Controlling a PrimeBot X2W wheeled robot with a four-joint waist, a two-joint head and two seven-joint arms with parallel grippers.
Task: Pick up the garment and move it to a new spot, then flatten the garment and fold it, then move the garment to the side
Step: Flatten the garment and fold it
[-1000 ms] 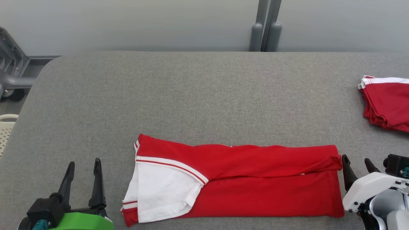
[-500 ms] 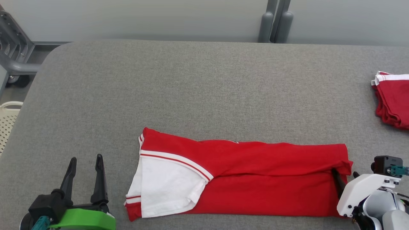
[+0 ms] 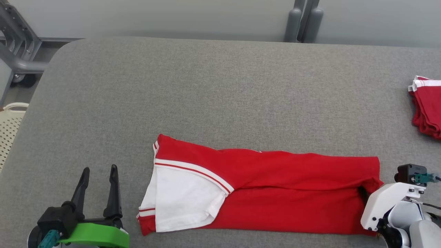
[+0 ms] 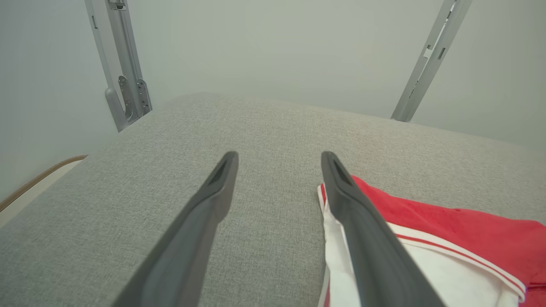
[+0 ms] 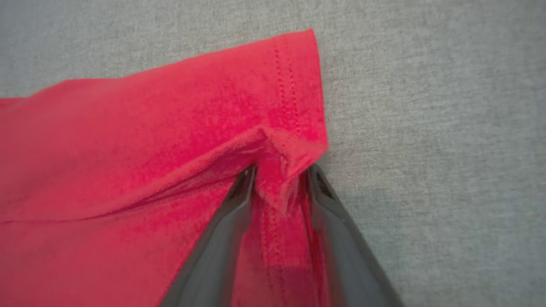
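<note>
– At the lower right of the head view, what do the right jaws have?

– They are partly closed on the red knit garment (image 5: 140, 128), which is folded into a long band with a white panel and striped trim at its left end. In the right wrist view both dark fingers (image 5: 217, 238) press against a raised ridge of cloth at the stitched hem corner. I read that as a pinch, but I cannot tell how firm it is.

– Why that corner?

– It is the free end of the band, where the layers stack. My guess is that a hold there lets all the layers lift together, so this end can be carried over for the next fold.

– And the left jaws?

– They are spread wide and empty at the lower left, pointing up the frame. They sit near the white-panel end but apart from it, probably waiting to hold or take that end.

– Where does the garment lie?

– It lies flat on the grey fabric-covered bench (image 3: 206, 86), running left to right across the lower middle of the frame, close to the near edge.

– Anything further out?

– A folded red cloth with white trim (image 3: 427, 110) sits at the right edge, well apart. That may be where finished pieces go. A cream perforated basket (image 3: 8, 131) stands off the bench at the left edge.
</note>
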